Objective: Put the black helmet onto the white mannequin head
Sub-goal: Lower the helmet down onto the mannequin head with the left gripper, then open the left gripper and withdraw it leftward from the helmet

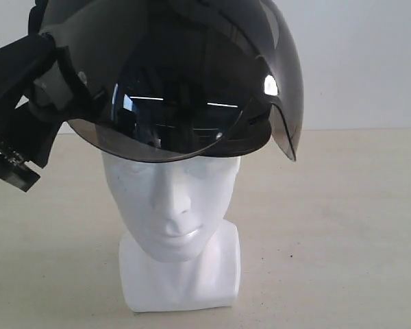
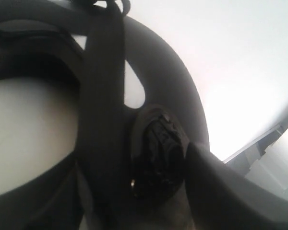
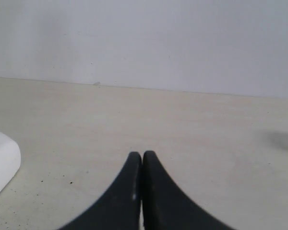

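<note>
The black helmet (image 1: 192,62) sits low over the crown of the white mannequin head (image 1: 175,205). Its smoky visor (image 1: 185,127) is down but reaches only to the brow, so the face stays visible. Whether the helmet rests on the head cannot be told. My left gripper (image 1: 55,86) is shut on the helmet's left rim. The left wrist view is filled by the helmet's rim (image 2: 168,81), a chin strap (image 2: 103,96), dark padding and both fingers (image 2: 221,191). My right gripper (image 3: 142,155) is shut on nothing, low over the table; it is out of the exterior view.
The mannequin stands on its blocky neck base (image 1: 181,277) on a beige table (image 1: 342,226), with a white wall behind. A corner of that white base (image 3: 0,163) shows beside my right gripper.
</note>
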You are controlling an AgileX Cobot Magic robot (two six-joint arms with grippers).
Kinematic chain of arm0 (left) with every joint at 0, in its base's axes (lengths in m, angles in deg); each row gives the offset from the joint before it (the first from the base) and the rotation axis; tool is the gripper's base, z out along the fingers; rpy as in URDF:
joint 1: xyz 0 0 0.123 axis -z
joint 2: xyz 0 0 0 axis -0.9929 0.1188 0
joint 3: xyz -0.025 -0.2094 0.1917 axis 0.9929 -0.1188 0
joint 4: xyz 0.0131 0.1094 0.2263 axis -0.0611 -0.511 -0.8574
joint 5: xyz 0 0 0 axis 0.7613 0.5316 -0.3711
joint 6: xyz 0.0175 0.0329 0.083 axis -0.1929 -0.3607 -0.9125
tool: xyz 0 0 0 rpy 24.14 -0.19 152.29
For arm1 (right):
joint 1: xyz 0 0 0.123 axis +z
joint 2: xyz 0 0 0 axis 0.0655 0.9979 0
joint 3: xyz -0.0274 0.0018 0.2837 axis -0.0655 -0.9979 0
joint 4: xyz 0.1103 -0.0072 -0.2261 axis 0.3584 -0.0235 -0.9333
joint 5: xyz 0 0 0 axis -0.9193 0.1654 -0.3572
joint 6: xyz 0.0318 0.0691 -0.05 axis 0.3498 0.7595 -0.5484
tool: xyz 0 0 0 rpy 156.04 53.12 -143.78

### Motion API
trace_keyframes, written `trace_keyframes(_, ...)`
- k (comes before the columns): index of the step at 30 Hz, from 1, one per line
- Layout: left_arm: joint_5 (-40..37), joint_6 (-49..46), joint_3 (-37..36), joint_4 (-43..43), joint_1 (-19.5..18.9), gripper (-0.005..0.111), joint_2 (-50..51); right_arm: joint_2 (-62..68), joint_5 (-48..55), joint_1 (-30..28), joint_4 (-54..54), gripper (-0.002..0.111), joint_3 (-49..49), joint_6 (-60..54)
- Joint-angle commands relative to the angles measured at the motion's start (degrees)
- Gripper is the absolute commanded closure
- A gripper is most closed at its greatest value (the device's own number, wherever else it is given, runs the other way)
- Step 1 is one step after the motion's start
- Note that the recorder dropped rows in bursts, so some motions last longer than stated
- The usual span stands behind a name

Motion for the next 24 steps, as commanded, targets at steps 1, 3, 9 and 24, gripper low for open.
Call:
trace_keyframes(1,-1.14,-5.17,-2.97,6.11,-1.45,0.102,-0.03,-0.32,-0.86,0.08,-0.22,0.108,0.03,0.00)
trace_keyframes(3,-1.14,-5.17,-4.55,5.60,-1.45,0.102,-0.03,-0.32,-0.86,0.08,-0.22,0.108,0.03,0.00)
trace_keyframes(9,-1.14,-5.07,-7.21,2.21,-1.45,0.102,-0.03,-0.32,0.75,0.08,-0.22,0.108,0.03,0.00)
trace_keyframes(24,-1.14,-5.77,-10.36,2.60,-1.45,0.102,-0.03,-0.32,0.75,0.08,-0.22,0.108,0.03,0.00)
